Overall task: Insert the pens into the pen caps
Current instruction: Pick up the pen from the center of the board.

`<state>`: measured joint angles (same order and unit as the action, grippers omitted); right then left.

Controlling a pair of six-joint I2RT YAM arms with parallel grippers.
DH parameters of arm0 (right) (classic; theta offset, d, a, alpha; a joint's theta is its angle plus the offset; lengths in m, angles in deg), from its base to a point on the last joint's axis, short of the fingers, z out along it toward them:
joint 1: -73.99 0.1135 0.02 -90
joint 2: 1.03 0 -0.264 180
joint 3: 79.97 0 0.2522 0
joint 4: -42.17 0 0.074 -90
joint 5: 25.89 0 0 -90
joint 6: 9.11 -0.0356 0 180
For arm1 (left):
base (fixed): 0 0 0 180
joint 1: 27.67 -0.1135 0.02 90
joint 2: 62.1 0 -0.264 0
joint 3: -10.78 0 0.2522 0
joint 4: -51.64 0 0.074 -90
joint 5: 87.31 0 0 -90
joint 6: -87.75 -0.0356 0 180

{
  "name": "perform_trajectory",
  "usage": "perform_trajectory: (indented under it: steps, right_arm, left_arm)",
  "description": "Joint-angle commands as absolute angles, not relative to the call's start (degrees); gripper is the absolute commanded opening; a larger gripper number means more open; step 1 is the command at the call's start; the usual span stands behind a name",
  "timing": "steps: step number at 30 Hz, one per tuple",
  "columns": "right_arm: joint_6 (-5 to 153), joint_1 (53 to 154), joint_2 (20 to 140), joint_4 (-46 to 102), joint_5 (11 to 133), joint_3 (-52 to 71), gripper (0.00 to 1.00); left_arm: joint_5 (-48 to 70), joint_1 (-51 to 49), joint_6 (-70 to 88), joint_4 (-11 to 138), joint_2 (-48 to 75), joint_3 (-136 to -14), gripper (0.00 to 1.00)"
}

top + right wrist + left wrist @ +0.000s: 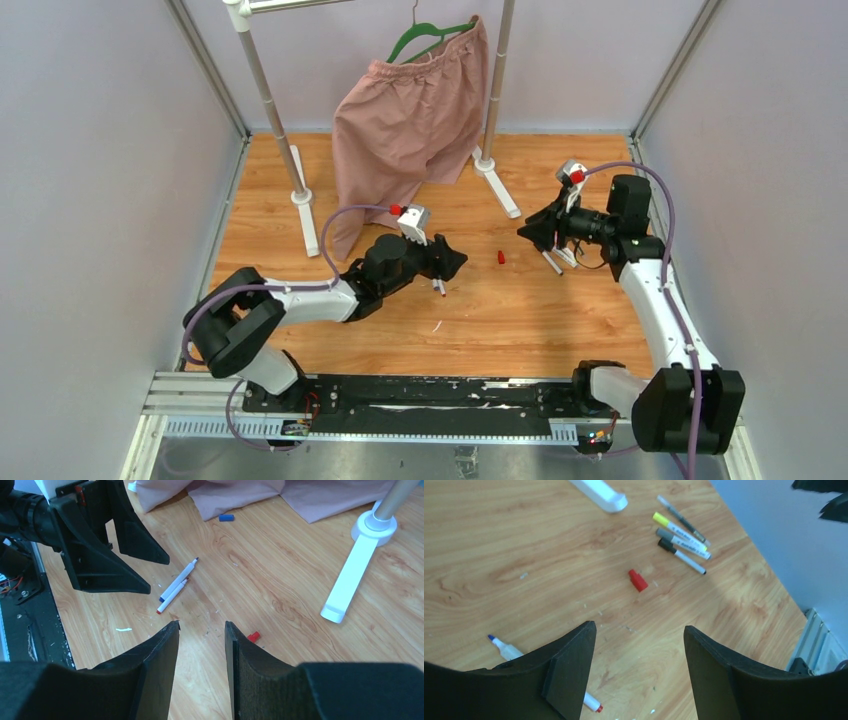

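Looking down both wrist views, I find my left gripper (639, 630) wide apart and empty, my right gripper (201, 625) half parted and empty, the red cap (638, 580) at frame centre, capped pens (681, 542) upper right.

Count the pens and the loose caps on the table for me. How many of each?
Pens: 6 (yellow-capped pen, grey-capped pen, black-capped pen, slim dark pen, blue-tipped pen, red-tipped pen)
Loose caps: 2 (red cap, blue cap)
Total: 8
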<state>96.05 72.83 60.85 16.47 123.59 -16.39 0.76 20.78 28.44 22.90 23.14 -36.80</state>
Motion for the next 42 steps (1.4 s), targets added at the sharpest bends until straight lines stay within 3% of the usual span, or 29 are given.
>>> perform_trajectory:
  steps: [1, 9, 15, 17, 18, 25, 28, 33, 34, 38, 42]
  right_arm:
    - [97.22, 72.94, 61.88, 16.97, 121.83, -17.08, 0.43]
    - [97.71, 72.94, 62.25, 16.76, 120.95, -17.26, 0.43]
    - [98.25, 72.90, 62.42, 16.45, 120.66, -17.17, 0.43]
    - [98.29, 72.98, 62.42, 16.32, 120.66, -17.04, 0.43]
    - [98.29, 72.95, 62.35, 16.29, 120.70, -17.00, 0.43]
    - [98.51, 72.94, 61.94, 16.20, 120.58, -17.10, 0.43]
    - [98.69, 72.94, 61.76, 16.11, 120.40, -17.09, 0.43]
    - [98.73, 72.94, 61.68, 16.04, 120.42, -17.00, 0.43]
    - [98.73, 72.94, 61.62, 16.09, 120.41, -17.04, 0.43]
    - [98.84, 72.96, 61.34, 15.94, 120.28, -17.02, 0.43]
    - [99.00, 72.94, 61.15, 15.93, 120.22, -16.99, 0.43]
  left_arm:
    - [1.37, 20.77, 30.62, 30.98, 26.45, -40.13, 0.68]
    - [-3.93, 23.30, 27.75, 38.31, 29.29, -44.33, 0.70]
    - [-8.85, 25.16, 27.86, 43.81, 28.67, -46.08, 0.83]
    - [-15.49, 27.26, 28.81, 47.63, 27.59, -46.64, 0.97]
    - [-18.97, 28.02, 29.62, 49.58, 27.28, -47.04, 0.99]
    - [-22.37, 28.76, 33.35, 54.18, 25.61, -48.61, 1.00]
    - [-24.99, 28.79, 35.43, 56.65, 25.79, -49.59, 0.90]
    - [-33.50, 29.61, 40.19, 72.85, 30.01, -58.20, 0.73]
    - [-34.65, 29.92, 40.68, 74.75, 31.04, -59.46, 0.65]
    - [-35.25, 29.94, 41.06, 75.49, 33.46, -60.96, 0.48]
    - [-36.15, 29.94, 41.19, 76.29, 35.49, -62.36, 0.42]
